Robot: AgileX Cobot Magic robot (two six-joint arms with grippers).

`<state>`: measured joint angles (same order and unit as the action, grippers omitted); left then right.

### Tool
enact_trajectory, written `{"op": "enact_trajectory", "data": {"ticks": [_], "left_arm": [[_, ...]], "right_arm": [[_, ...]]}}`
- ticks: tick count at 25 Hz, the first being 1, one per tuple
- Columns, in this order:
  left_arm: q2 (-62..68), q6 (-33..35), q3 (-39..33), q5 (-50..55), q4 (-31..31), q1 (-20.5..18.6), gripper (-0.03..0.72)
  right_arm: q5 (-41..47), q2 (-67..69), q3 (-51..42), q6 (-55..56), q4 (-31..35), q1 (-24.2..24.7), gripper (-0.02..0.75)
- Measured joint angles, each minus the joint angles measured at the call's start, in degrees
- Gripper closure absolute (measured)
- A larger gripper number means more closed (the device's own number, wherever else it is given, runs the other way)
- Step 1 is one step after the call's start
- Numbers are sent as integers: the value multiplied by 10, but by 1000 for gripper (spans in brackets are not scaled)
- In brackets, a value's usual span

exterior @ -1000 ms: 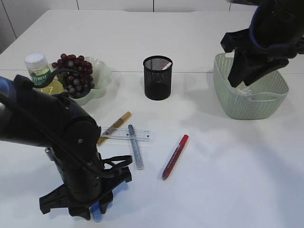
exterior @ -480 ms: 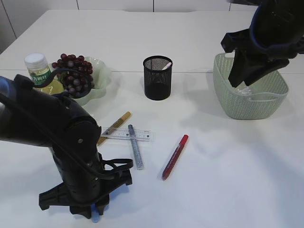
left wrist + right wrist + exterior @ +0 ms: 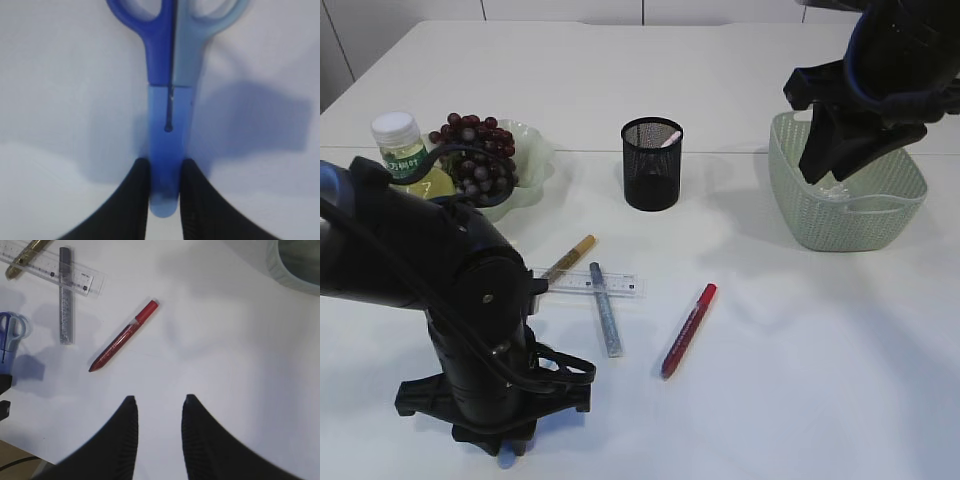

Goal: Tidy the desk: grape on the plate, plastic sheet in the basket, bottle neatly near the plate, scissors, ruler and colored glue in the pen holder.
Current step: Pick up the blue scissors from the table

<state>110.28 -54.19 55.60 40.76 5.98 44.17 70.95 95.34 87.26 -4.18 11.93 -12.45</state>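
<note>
My left gripper is shut on the blue sheath end of the scissors, which lie flat on the white table with their handles pointing away. In the exterior view the left arm hides nearly all of the scissors at the front edge. The ruler lies mid-table with a gold glue pen and a silver one across it, and a red one to the right. My right gripper is open and empty, hanging over the basket. The grapes sit on the green plate, with the bottle beside it.
The black mesh pen holder stands behind the ruler with a pink item sticking out. Something pale and clear lies inside the basket, partly behind the right gripper. The table's front edge runs close under the left arm.
The left gripper's fingers have closed onto the scissors, and the left arm has shifted slightly left. The right arm has not moved.
</note>
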Motion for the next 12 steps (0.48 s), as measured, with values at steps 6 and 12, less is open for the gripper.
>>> {"op": "enact_trajectory", "data": {"ticks": [6,12], "left_arm": [[0,63,0,17,1,0,566],[0,134,0,21,1,0,566]], "right_arm": [[0,0,0,2,0,0,480],[0,0,0,7,0,0,480]]}}
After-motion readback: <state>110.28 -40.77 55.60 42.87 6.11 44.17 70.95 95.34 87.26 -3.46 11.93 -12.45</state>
